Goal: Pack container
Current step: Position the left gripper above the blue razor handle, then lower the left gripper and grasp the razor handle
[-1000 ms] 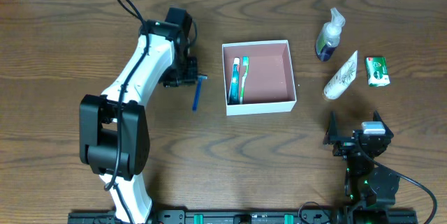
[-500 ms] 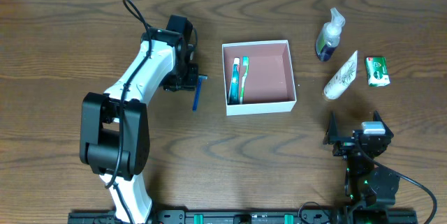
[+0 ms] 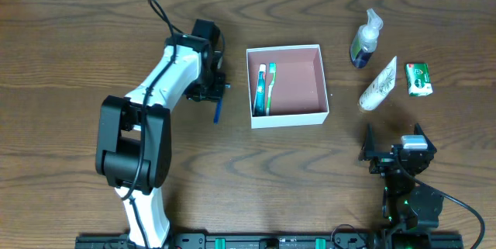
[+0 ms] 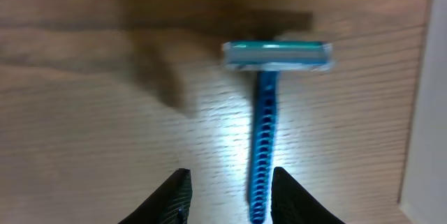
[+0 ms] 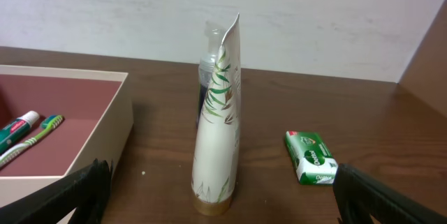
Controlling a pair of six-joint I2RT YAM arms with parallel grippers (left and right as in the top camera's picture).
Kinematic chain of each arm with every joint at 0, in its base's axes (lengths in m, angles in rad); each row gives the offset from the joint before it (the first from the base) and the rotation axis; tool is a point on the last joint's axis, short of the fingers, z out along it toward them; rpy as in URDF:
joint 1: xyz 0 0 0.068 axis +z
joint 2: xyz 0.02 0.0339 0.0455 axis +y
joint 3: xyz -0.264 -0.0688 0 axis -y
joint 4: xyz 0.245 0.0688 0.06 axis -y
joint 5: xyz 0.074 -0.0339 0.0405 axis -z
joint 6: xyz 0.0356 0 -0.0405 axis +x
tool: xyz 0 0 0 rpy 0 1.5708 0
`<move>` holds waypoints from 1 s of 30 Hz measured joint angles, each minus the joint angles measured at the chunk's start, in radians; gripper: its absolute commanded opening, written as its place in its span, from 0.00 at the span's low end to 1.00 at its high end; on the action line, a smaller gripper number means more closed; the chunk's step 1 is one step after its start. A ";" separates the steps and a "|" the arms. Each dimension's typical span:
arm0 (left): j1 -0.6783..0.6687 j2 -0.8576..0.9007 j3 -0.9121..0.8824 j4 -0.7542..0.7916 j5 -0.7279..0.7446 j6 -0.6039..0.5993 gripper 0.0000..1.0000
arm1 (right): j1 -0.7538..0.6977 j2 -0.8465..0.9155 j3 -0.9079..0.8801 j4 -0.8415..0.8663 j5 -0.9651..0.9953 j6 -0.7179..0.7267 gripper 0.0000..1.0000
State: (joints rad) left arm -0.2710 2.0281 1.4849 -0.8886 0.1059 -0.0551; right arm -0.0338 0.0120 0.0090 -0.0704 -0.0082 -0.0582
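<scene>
The container (image 3: pixel 322 115) is a white-walled square box with a dusty pink inside; a toothbrush (image 3: pixel 271 88) and a small toothpaste tube (image 3: pixel 260 88) lie along its left side. It also shows at the left of the right wrist view (image 5: pixel 119 123). A blue razor (image 3: pixel 218 105) lies on the table left of the box. My left gripper (image 3: pixel 215 86) hovers over its head end, open; in the left wrist view (image 4: pixel 230 196) the razor handle (image 4: pixel 261 147) lies between the fingers, close to the right one. My right gripper (image 3: pixel 394 156) rests open near the front right.
A white leaf-print tube (image 3: pixel 378 84), a pump bottle (image 3: pixel 364 41) and a green packet (image 3: pixel 418 78) lie right of the box. In the right wrist view the tube (image 5: pixel 218 126) stands ahead, the packet (image 5: pixel 311 156) to its right. The box wall (image 4: pixel 426 112) is right of the razor.
My left arm has lowered, bringing the gripper closer to the razor's head end. The razor and the right arm have not moved.
</scene>
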 measured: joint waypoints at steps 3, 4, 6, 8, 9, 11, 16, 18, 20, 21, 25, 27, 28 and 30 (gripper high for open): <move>-0.017 0.000 0.000 0.011 0.000 -0.008 0.38 | 0.000 0.000 0.000 0.000 0.000 0.000 0.99; -0.021 0.000 0.000 0.012 0.001 -0.016 0.38 | 0.000 0.000 0.000 0.000 0.000 0.000 0.99; -0.022 0.000 0.000 0.013 0.003 -0.025 0.38 | 0.000 0.000 0.000 0.000 0.000 0.000 0.99; -0.021 0.002 0.000 0.014 0.003 -0.030 0.38 | 0.000 0.000 0.000 0.000 0.000 0.000 0.99; -0.020 0.005 0.000 0.014 0.003 -0.031 0.38 | 0.000 0.000 0.000 0.000 0.000 0.000 0.99; -0.020 0.014 0.000 0.014 0.004 -0.034 0.38 | 0.000 0.000 0.000 0.000 0.000 0.000 0.99; -0.021 0.047 0.000 0.014 0.011 -0.043 0.37 | 0.000 0.000 0.000 0.000 0.000 0.000 0.99; -0.021 0.051 0.000 0.014 0.012 -0.045 0.38 | 0.000 0.000 0.000 0.000 0.000 0.000 0.99; -0.021 0.051 0.000 0.015 0.015 -0.045 0.38 | 0.000 0.000 0.000 0.000 0.000 0.000 0.99; -0.021 0.051 0.000 0.015 0.015 -0.046 0.38 | 0.000 0.000 0.000 0.000 0.000 0.000 0.99; -0.021 0.051 0.000 0.019 0.015 -0.046 0.37 | 0.000 0.000 0.000 0.000 0.000 0.000 0.99; -0.021 0.051 0.000 0.024 0.015 -0.046 0.37 | 0.000 0.000 0.000 0.000 0.000 0.000 0.99; -0.021 0.051 0.000 0.025 0.015 -0.046 0.37 | 0.000 0.000 0.000 0.000 0.000 0.000 0.99; -0.021 0.051 0.000 0.028 0.015 -0.048 0.32 | 0.000 0.000 0.000 0.000 0.000 0.000 0.99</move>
State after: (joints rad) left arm -0.2920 2.0796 1.4849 -0.8608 0.1211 -0.1036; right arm -0.0338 0.0120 0.0090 -0.0704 -0.0082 -0.0582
